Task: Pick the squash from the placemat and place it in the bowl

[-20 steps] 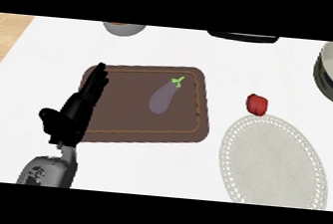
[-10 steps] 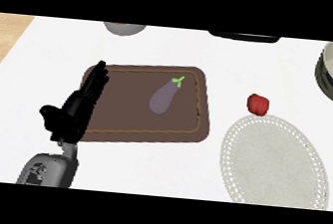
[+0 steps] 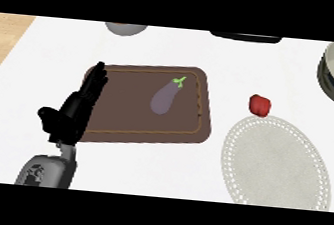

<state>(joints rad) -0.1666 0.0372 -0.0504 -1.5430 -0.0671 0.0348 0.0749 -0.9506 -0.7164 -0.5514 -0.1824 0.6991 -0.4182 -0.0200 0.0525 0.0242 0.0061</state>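
The left hand [image 3: 73, 112], fingers straight and open, is hovering left of the eggplant [image 3: 166, 95], which is lying roughly parallel to it.

The left hand [image 3: 71, 117] stands at the lower left on a short grey forearm [image 3: 46, 172]. Its black fingers [image 3: 92, 85] are straight and close together, pointing away from the robot. The thumb [image 3: 48, 116] sticks out to the left.
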